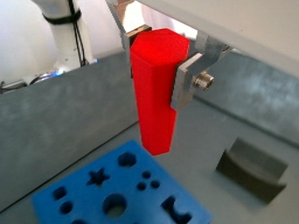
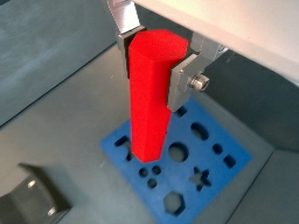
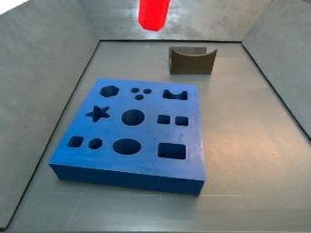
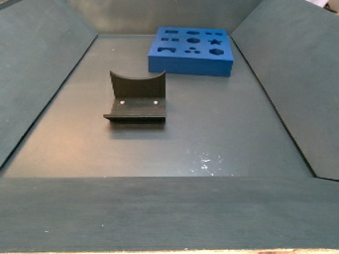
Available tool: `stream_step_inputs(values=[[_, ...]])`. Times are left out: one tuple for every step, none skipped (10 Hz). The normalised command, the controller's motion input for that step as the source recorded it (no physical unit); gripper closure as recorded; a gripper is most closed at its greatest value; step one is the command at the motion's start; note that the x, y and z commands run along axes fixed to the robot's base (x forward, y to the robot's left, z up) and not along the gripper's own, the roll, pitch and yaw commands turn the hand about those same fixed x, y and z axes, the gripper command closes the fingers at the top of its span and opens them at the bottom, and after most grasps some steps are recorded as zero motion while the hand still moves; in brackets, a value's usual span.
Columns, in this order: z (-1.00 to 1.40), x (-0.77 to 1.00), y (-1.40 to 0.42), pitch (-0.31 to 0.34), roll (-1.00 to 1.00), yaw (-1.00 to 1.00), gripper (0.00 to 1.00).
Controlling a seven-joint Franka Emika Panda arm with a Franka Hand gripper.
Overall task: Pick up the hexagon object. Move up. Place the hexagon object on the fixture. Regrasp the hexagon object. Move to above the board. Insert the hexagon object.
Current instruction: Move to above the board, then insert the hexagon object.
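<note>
Gripper (image 1: 156,54) high above the floor, fingers (image 1: 191,80) clamped on the upper end of the hexagon (image 1: 155,92). The bar hangs straight down from the jaws, long axis near vertical, free end lowest. In a side view only its lower tip shows, at the frame's upper edge (image 3: 153,13); the gripper itself is out of shot there.

Board (image 3: 134,127) flat on the floor, holes facing up. Both wrist views show it beneath the bar's free end (image 2: 146,149), well apart in height. Fixture (image 4: 135,99) stands off to one side of the board, empty, nothing on it.

Judgement: the bar is held end-on as if for insertion, so the step in hand looks like the move to above the board. The hexagonal hole (image 2: 176,204) sits near a board corner, not under the bar's tip. The next move turns on that sideways offset, then on matching the bar's flats to the hole.
</note>
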Motion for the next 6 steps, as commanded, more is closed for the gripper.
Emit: stream_step_inputs(values=[[0.02,-0.27,0.14,-0.44,-0.64,-0.01,1.0],[0.02,-0.24,0.11,-0.358,-0.41,0.0,1.0],[0.02,-0.22,0.1,-0.316,-0.34,-0.01,1.0],[0.01,-0.16,0.06,-0.225,-0.22,-0.01,1.0],[0.0,0.0,0.0,-0.004,0.0,0.0,1.0],[-0.34,-0.71,-0.29,0.063,-0.11,-0.19,1.0]])
